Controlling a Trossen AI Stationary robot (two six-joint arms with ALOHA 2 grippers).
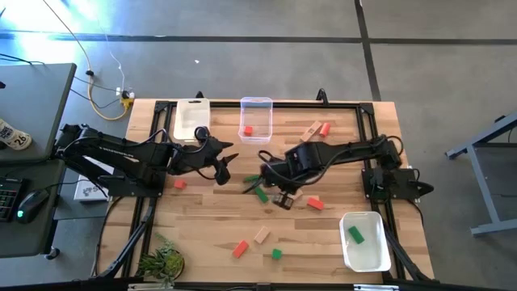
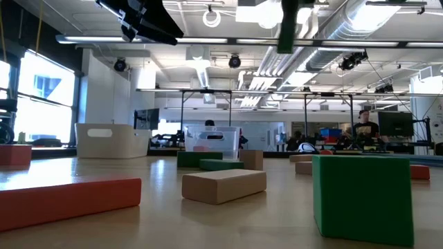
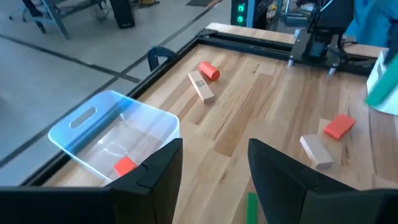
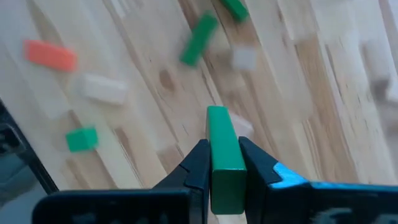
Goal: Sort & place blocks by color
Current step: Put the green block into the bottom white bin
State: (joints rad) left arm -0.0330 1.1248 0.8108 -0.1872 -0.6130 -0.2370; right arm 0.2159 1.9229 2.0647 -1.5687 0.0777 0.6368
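Observation:
Green, red-orange and plain wood blocks lie scattered on the table, among them a green bar [image 1: 262,194], a red one [image 1: 315,204] and a wood one [image 1: 261,235]. My right gripper [image 1: 279,196] hangs above the table's middle, pointing down, shut on a green bar [image 4: 224,155]. That bar also shows at the top of the low view [image 2: 287,28]. My left gripper [image 1: 224,166] stands open left of the middle with nothing between its fingers [image 3: 161,168]. It faces the clear tub [image 3: 112,124]. My right gripper pinches the green bar by its two long sides [image 4: 219,134] between the two fingers [image 4: 198,165]. The fingers come from above, pointing down, and lie along the bar. The bar stands roughly upright in the hold, its lower end [image 4: 217,115] past the fingertips, clear of the table.
A clear tub [image 1: 256,117] holding a red block [image 1: 247,130] and a white tub [image 1: 191,120] stand at the far edge. Another white tub [image 1: 361,242] with a green block [image 1: 355,234] sits near right. A small plant [image 1: 161,263] stands at the near left corner.

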